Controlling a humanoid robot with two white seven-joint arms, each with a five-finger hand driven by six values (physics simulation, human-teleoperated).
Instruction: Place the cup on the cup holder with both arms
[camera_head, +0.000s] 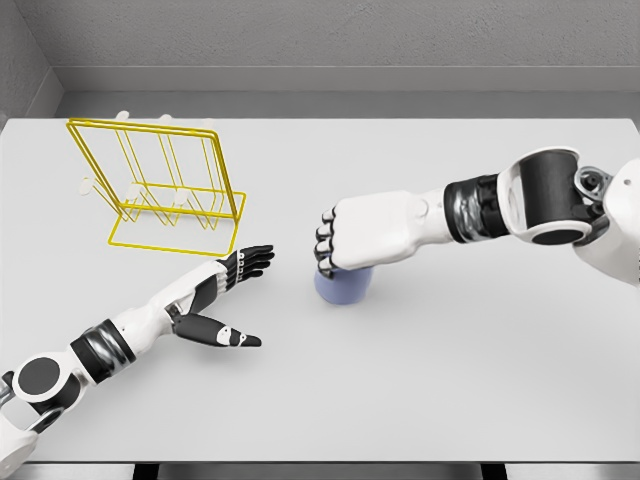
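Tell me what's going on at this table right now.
A white humanoid robot is working on a pale blue cup standing on the white table. Its right hand is curled over the cup's top from the right. The left hand lies open, fingers spread, to the cup's left and apart from it. The yellow wire cup holder stands empty at the back left.

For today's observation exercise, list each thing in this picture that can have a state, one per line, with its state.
Cup: upright on the table, gripped from above.
Right hand: fingers curled over the cup's top.
Left hand: open, flat, holding nothing, between rack and cup.
Yellow wire cup holder: standing, tilted frame, no cup on it.
Table: bears everything.
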